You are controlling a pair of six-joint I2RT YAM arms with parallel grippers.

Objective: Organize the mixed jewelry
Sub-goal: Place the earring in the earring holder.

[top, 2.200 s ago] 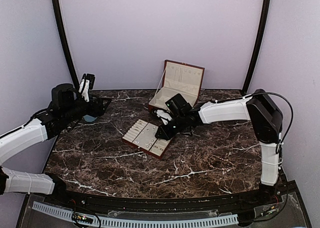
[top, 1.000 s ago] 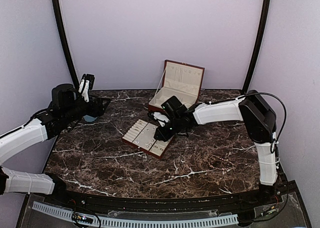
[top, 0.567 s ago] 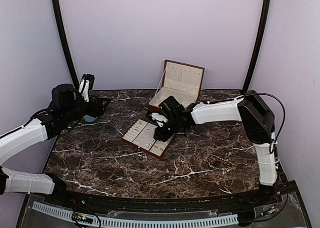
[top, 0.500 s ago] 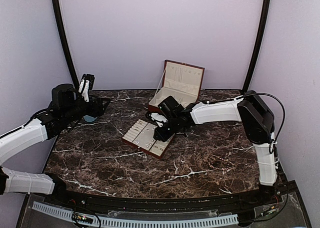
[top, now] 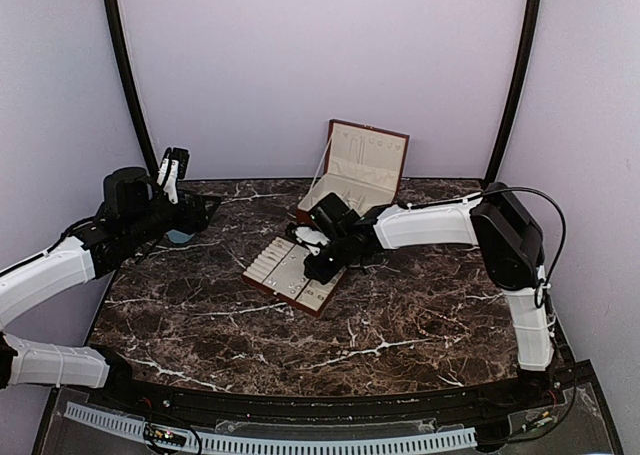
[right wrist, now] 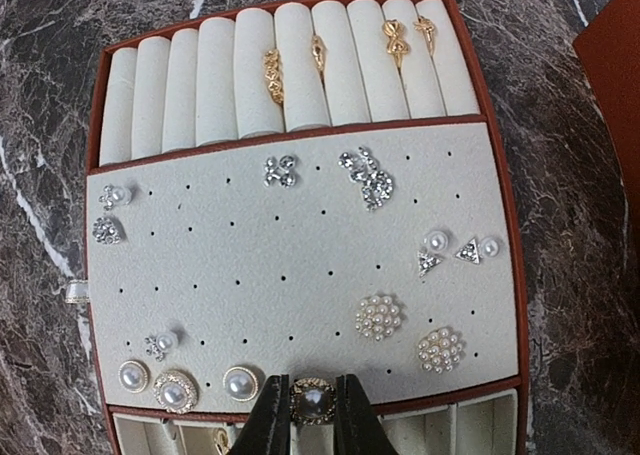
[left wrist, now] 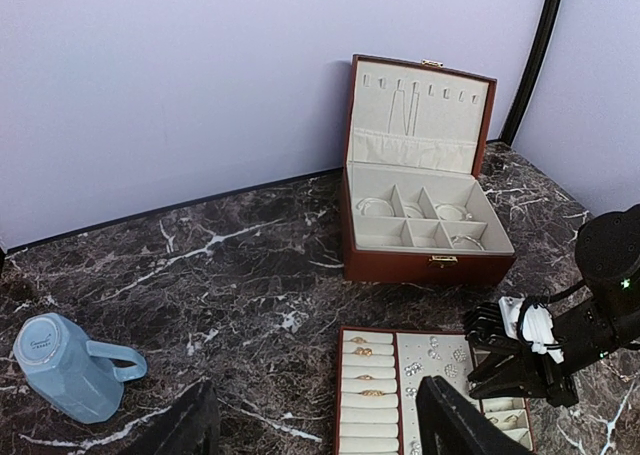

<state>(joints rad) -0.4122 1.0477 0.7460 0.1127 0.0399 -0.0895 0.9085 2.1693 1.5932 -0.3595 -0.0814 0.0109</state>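
A dark marble table (top: 420, 315) veined in white filled the scene, with plain lilac walls (top: 300, 55) behind. At the middle of the top view we saw the jewelry tray (top: 278, 273) lying flat just below the red-brown hinged box (top: 352, 170), which stood open by the wall; we judged the tray was laid out flat so a gripper could reach its pad from above.

At the bottom centre of the right wrist view the right gripper (right wrist: 311, 411) had its fingers drawn close, pinched on a pearl stud (right wrist: 312, 398) in a squarish gold frame; it sat at the lower edge of the holed pad, in line with three round studs (right wrist: 240, 383) to its left. We took this as like being put with like, the post aimed at a hole in that row, though we could not see the post.

The left gripper (left wrist: 318, 415) hung far off at the left of the top view, fingers wide apart and empty, probably parked clear of the work; a blue cup (left wrist: 72, 363) stood upside down at the lower left of its own view.

The mixed jewelry (right wrist: 368, 178) sat mostly on the tray: four gold rings (right wrist: 272, 75) on the cream rolls along the top, glittering rhinestone pieces, two pearl clusters (right wrist: 378, 317) and small single pearls; all were tiny and bright against the cream lining. Thin bangles (left wrist: 376, 206) lay in the box's compartments.
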